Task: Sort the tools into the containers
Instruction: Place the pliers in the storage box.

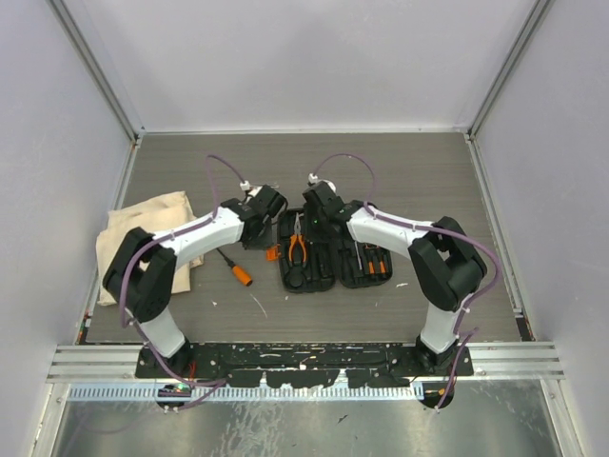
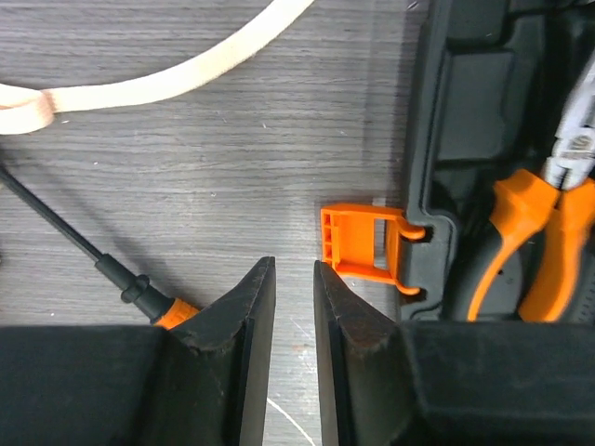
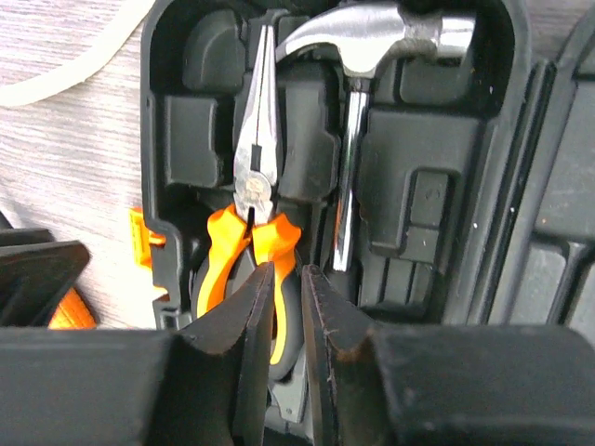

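pale walls all round and a grey wood-grain tabletop (image 1: 419, 181) under everything. biggest thing on it is the beige cloth bag (image 1: 143, 233), slumped at the left with no tool showing on it. next is the black tool case (image 1: 328, 255), lying open in the middle between the two arms. i'd call the job mostly done: the hammer (image 3: 372, 37), the pliers (image 3: 251, 186) and a few screwdrivers (image 1: 373, 263) already sit in their moulded slots. one loose orange-handled driver (image 1: 242, 275) is left out on the tabletop between bag and case. left jaws hang just beside the case's orange latch (image 2: 342, 243), a narrow gap between them and nothing in it. right jaws sit right over the pliers' handles, almost together, with an orange handle showing in the gap. can't tell if it's pinched or just underneath. hammer and pliers both run lengthways front to back, head and nose pointing to the far wall, handles toward the arm bases. the loose driver lies on a diagonal, handle toward the case and near edge, shaft aimed back at the bag.
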